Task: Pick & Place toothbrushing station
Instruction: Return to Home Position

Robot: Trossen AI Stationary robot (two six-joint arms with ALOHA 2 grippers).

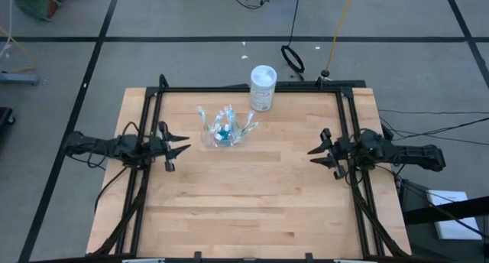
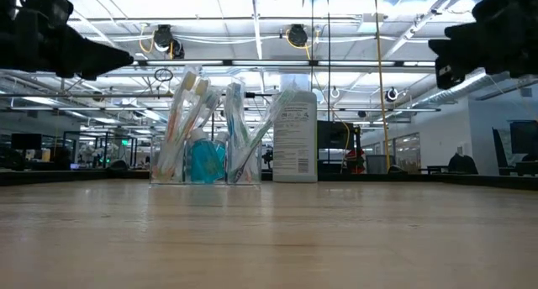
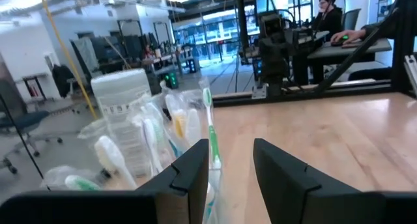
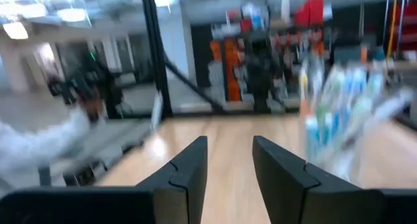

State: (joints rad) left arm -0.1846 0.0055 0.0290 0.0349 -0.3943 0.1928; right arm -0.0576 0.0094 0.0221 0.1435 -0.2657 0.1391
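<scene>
Left pincer (image 1: 183, 144), right pincer (image 1: 315, 154): both apart, empty; mid-left, mid-right. Withdraw level, clear of loaded cup (image 1: 223, 133), upper centre.

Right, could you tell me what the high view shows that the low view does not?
Only the high view: the whole table and both arms, with the left end effector and right end effector open, well clear of the items. Only the low view: the toothbrushes standing upright, the printed label on the white bottle, the room behind. Both: the clear organizer beside the white bottle.
</scene>
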